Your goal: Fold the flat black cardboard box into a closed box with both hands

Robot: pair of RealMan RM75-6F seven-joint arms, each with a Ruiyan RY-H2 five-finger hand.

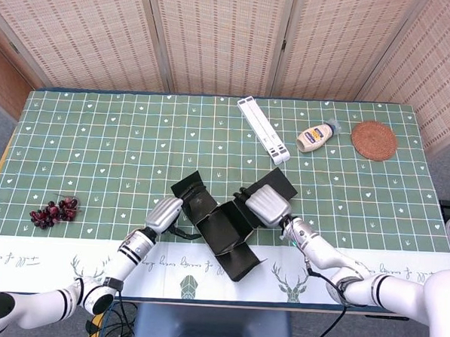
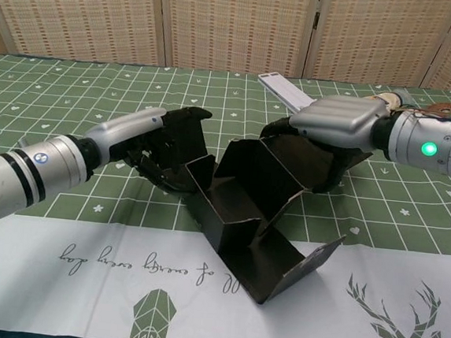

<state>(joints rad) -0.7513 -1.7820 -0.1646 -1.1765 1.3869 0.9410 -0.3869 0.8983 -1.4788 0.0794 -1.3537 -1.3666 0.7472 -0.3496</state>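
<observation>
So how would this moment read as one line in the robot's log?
stage: folding | left hand: holds left flap | right hand: holds right flap | black cardboard box: partly folded, open

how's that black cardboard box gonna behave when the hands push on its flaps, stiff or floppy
Probably stiff in the panels but floppy at the creases: the black cardboard box shows flat faces bent only along fold lines. It looks thin and light, so likely to slide or twist on the tablecloth unless left hand and right hand brace it.
</observation>
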